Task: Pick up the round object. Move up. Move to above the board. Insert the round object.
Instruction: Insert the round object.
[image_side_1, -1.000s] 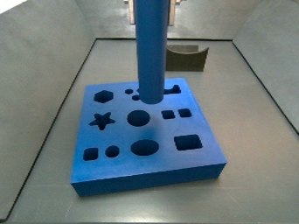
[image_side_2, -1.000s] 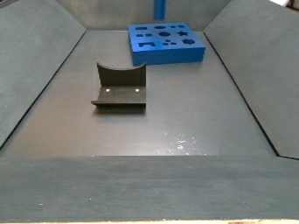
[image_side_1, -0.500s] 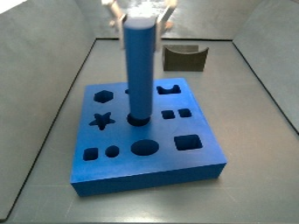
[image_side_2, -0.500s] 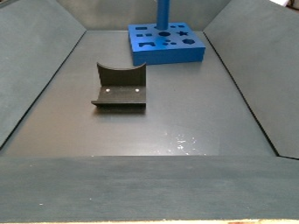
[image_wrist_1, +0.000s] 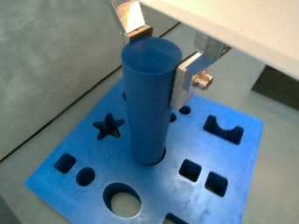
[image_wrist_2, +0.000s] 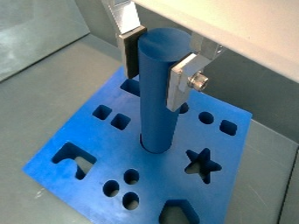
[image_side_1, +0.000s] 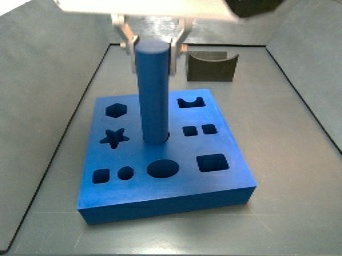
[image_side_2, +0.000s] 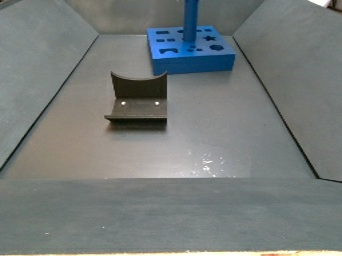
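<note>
The round object is a tall blue cylinder. It stands upright with its lower end in a round hole near the middle of the blue board. My gripper is above the board, with its silver fingers on opposite sides of the cylinder's top and pressed against it. Both wrist views show this; in a wrist view the gripper holds the cylinder over the board. In a side view the gripper, cylinder and board show. In a side view the cylinder rises from the far board.
A dark olive notched block stands on the grey floor behind the board; it also shows in a side view, nearer that camera. Sloping grey walls enclose the floor on both sides.
The cylinder has gone down with the gripper: its lower end has gone into the round hole and its top is lower than before.
</note>
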